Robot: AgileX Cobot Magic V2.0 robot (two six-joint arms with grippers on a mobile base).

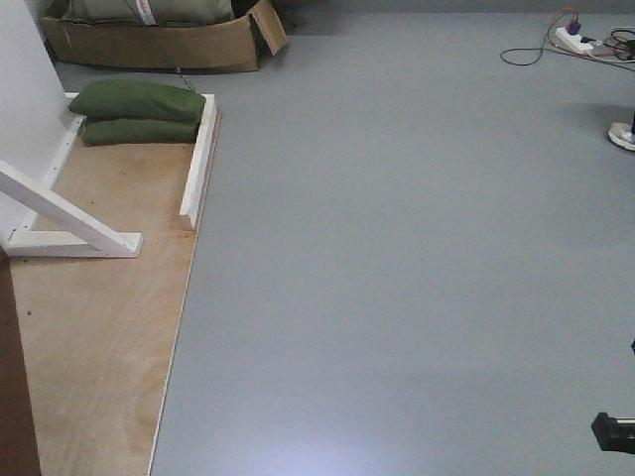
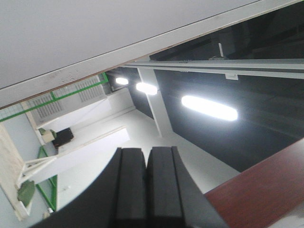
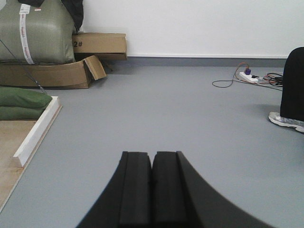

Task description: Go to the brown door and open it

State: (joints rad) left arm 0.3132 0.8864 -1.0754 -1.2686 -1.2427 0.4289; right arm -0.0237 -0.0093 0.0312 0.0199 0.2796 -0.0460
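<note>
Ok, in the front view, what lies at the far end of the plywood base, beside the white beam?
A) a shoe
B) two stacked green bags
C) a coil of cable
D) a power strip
B: two green bags lie stacked one on the other at the far end of the plywood base, right against the white beam.
</note>
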